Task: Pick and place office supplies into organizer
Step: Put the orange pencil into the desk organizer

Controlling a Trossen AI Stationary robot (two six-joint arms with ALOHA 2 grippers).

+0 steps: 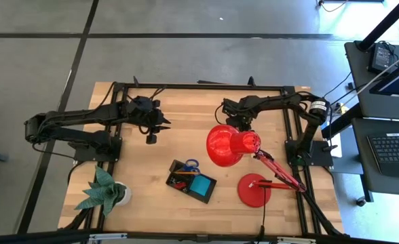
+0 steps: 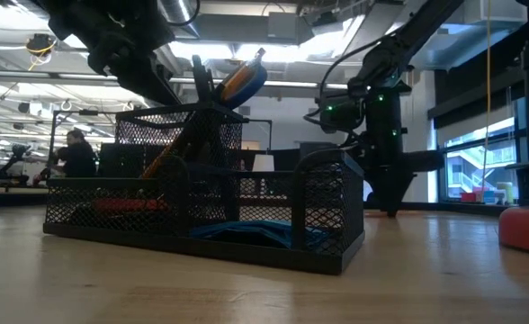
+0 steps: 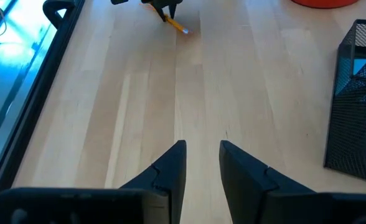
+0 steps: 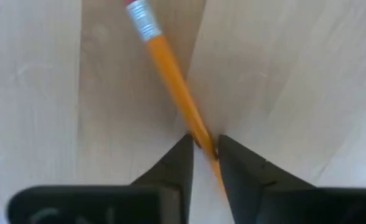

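With its two dark fingers closing around a yellow pencil, the right hand sits low over the bare wood; the pencil's metal ferrule and pink eraser point away from the fingers toward the top of the right wrist frame. In the high view that hand lies right of centre in the upper half, just above the red lamp shade. The same pencil shows at the top of the left wrist frame, under a dark shape that is probably the right hand.

The left hand hangs over open table with its fingers a narrow gap apart and nothing between them; in the high view it is at upper centre-left.

Toward the lower centre of the high view stands the black mesh organizer, holding a blue sticky-note pad and blue-handled scissors. The lamp's round red base sits to its right, and a green paper plant is at lower left.
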